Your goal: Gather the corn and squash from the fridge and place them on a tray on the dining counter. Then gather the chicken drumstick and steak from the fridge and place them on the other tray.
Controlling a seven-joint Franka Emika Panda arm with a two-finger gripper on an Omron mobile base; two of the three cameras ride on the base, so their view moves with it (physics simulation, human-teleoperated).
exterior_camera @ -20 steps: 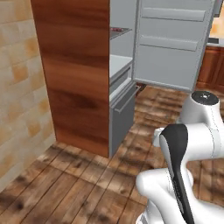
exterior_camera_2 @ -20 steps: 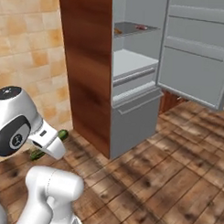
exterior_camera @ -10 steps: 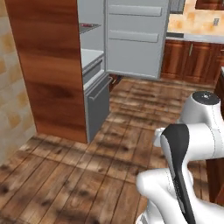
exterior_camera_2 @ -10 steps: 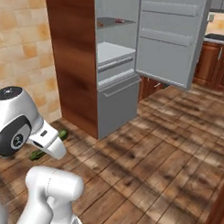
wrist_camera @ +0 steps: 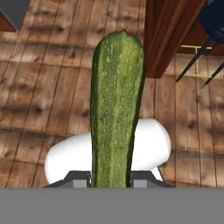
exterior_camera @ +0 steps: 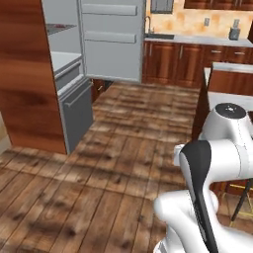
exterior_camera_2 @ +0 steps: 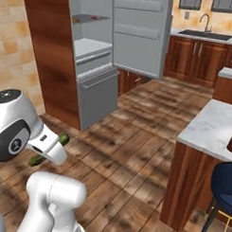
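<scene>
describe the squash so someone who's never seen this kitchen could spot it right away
Start at the white robot arm on the wooden floor, out in front of the open fridge. The squash sits clamped in the gripper, poking out past the arm in the right base view. It is a long, dark green, speckled zucchini-like cylinder, the only green thing around.

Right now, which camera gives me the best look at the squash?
The hand view: the squash runs up the middle of the frame, most of its green length clear, clamped in the shut gripper. The right base view catches two green ends poking out past the arm.
</scene>
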